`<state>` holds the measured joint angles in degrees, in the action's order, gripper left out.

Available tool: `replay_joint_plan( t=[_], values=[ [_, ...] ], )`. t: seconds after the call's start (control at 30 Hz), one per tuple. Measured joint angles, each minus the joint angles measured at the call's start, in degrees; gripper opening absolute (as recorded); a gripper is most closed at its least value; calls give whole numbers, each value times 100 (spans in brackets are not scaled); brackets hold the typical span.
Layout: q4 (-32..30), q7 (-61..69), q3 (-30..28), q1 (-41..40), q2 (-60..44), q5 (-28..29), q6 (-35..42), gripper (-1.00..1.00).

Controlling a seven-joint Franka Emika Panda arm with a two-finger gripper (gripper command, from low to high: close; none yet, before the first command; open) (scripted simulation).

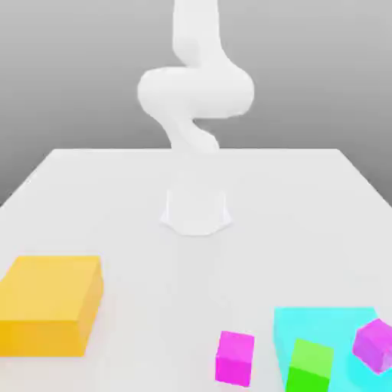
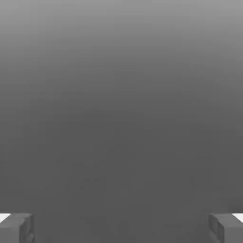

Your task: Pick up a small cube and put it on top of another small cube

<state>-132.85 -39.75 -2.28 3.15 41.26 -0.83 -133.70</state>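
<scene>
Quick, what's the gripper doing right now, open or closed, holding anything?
Gripper: open, fingers spread wide apart, holding nothing; only grey background lies between them.

Small plain magenta-pink cube [image 1: 235,357] sits upright on the white table, bottom centre-right of the exterior view, unheld, just left of the cyan block [image 1: 321,325] and green cube [image 1: 310,366], apart from both.
</scene>
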Motion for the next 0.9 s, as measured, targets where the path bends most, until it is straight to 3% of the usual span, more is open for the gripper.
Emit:
replay_joint_plan(
  t=[0.43,0.7,0.9],
  values=[
    [-555,3331,-972,1370,-2402,-642,-996,0],
    [-893,5331,-1079,1751,-3857,-1000,-1601,0],
    [-1162,6499,-999,1783,-4878,-805,-2096,0]
  ],
)
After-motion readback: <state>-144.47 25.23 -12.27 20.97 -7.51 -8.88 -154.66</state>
